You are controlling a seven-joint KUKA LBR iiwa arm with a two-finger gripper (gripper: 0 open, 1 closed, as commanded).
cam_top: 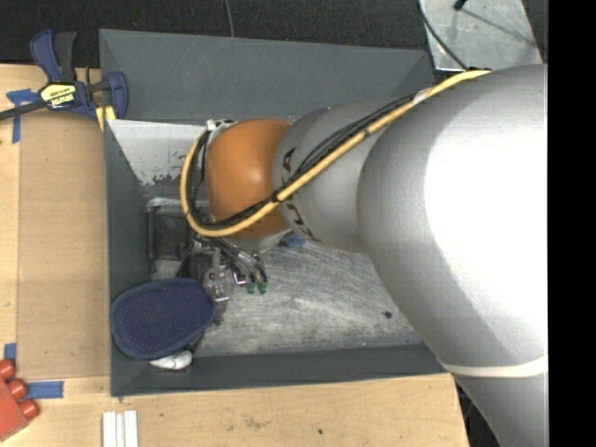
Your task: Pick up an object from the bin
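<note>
Blue mesh pad (160,317): dark oval piece in the bin's lower-left corner, just beside the tool on its lower left.
White scrap (172,361): pokes out from under the pad's lower edge.
Tool (228,276): low over the bin floor, beneath the orange cover (244,170); whether it is open or closed cannot be told.
Bin (307,305): grey metal with a scuffed, pale floor.
</note>
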